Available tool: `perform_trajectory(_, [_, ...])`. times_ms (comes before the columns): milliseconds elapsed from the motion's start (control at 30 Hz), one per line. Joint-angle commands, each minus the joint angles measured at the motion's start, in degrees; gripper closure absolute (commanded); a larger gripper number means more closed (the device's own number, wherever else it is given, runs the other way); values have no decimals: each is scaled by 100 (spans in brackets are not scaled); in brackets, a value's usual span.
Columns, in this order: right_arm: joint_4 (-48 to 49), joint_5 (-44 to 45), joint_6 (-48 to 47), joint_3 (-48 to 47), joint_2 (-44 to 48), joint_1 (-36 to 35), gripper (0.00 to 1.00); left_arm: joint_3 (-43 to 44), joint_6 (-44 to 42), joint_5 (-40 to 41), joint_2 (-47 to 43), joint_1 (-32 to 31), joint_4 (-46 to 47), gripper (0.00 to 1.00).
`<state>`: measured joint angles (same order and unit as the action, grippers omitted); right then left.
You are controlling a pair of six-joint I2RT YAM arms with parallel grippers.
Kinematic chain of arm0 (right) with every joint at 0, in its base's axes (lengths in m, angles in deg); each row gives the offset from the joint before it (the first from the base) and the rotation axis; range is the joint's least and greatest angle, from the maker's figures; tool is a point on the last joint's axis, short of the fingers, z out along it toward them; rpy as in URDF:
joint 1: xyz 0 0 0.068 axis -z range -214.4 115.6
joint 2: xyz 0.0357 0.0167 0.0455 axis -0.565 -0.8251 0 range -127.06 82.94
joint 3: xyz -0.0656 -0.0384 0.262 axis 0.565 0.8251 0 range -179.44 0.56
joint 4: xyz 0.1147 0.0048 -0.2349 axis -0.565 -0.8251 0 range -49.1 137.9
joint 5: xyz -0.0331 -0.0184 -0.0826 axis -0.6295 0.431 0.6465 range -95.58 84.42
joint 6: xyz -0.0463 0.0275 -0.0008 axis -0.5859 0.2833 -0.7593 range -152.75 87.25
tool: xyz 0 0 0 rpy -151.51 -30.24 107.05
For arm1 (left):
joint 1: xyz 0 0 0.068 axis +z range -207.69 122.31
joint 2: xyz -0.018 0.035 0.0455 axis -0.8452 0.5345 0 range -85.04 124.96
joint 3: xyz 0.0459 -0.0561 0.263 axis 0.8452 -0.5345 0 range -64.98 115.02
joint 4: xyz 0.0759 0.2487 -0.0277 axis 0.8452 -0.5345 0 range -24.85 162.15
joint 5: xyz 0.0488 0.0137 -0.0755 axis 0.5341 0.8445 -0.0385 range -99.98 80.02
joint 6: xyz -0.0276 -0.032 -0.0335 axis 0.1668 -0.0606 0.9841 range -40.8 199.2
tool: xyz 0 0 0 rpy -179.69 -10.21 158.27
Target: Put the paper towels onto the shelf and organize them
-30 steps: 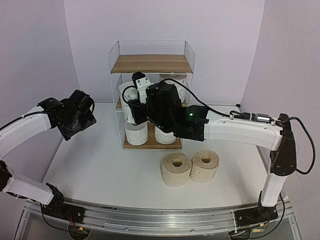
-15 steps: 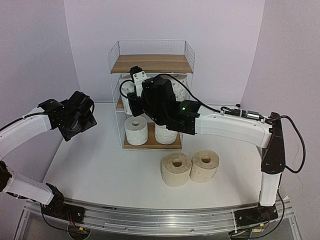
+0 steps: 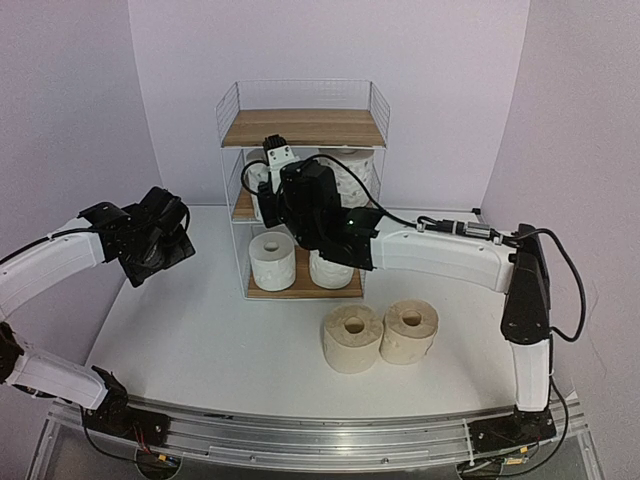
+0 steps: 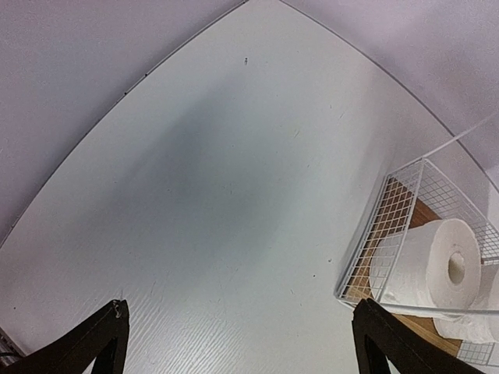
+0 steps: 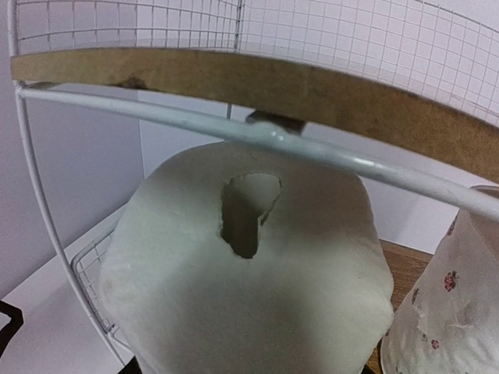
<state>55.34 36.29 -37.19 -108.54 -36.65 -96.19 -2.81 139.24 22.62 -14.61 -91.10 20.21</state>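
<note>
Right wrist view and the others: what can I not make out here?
- Right end effector: fingers hidden by the white roll in the right wrist view, by its own arm in the top view; grip unclear.
- Printed roll: cut off by the right wrist view's edge.

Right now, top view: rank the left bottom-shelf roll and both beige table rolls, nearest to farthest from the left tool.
From the left tool:
1. White roll, bottom shelf, left side.
2. Left beige roll, on the table.
3. Right beige roll, beside it, farther right.
</note>
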Motion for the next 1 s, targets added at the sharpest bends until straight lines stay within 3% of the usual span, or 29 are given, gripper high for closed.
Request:
perform_trajectory(0, [573, 94, 189, -360, -146, 146, 71, -17, 76, 8, -38, 30, 50, 1])
perform_trajectory(233, [611, -50, 285, -529, -399, 152, 58, -103, 166, 18, -51, 36, 37, 0])
perform_trajectory(667, [969, 61, 129, -869, -921, 165, 52, -190, 184, 49, -51, 33, 14, 0])
perform_trajectory(967, [1077, 24, 149, -885, -1008, 163, 35, -220, 189, 119, -88, 46, -23, 0])
